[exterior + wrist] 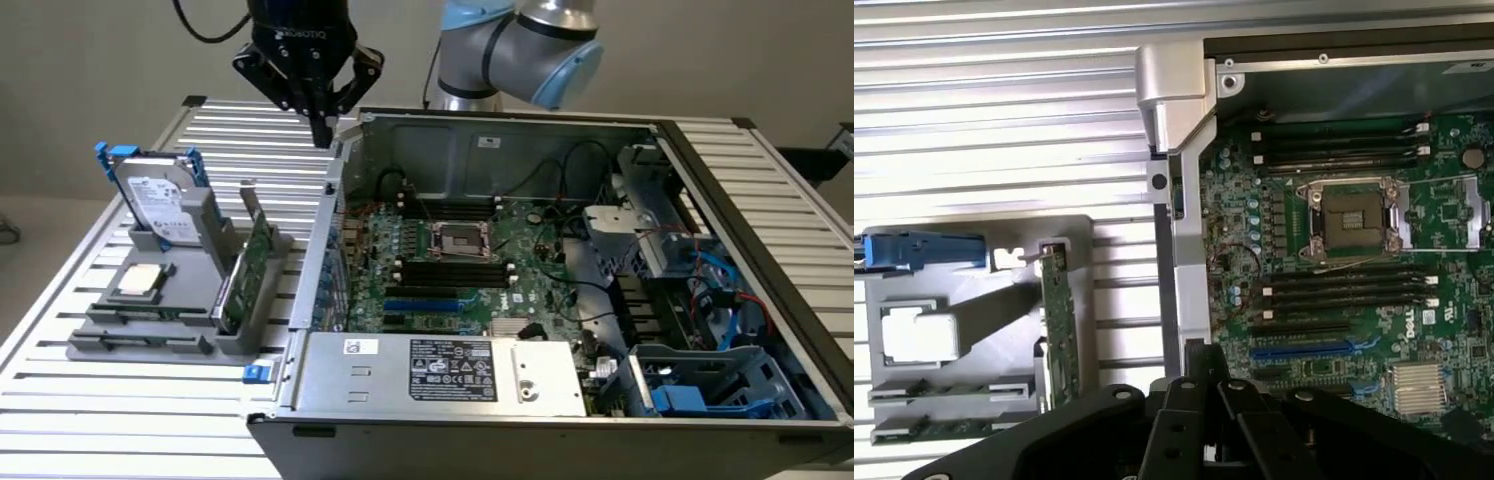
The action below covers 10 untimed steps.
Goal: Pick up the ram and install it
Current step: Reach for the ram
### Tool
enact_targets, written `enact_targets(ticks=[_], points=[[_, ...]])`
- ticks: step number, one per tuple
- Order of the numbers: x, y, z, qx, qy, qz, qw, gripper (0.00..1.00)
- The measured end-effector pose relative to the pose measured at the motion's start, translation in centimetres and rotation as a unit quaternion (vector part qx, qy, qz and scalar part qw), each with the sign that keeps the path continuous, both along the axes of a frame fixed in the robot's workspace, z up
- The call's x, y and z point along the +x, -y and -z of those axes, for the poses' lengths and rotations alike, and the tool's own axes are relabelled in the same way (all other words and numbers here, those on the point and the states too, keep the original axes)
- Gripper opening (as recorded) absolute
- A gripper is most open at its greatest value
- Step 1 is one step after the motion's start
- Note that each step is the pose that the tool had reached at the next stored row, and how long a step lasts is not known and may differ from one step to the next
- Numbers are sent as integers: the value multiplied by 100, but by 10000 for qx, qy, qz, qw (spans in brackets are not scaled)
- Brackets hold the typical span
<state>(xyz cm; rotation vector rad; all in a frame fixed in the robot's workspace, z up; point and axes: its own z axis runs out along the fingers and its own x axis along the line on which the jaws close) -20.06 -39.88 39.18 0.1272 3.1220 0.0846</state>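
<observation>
1. Exterior view: my gripper (322,130) hangs high over the table, by the open PC case's (534,140) left wall, fingers clenched on nothing.
2. The ram (140,317) looks parked on edge in the gray holder (100,347), toward the table's edge on the exterior view's left. I'd guess that's so it's easy to pinch.

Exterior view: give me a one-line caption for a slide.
Shut gripper hangs above the slatted table beside the open computer case, near the gray parts holder with its hard drive.
</observation>
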Motion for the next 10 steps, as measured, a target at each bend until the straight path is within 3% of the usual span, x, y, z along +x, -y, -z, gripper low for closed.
enact_targets(ticks=[4,10], points=[[-181,0,0,3,-19,0,10000,11],[-451,0,4,3,-21,0,10000,11]])
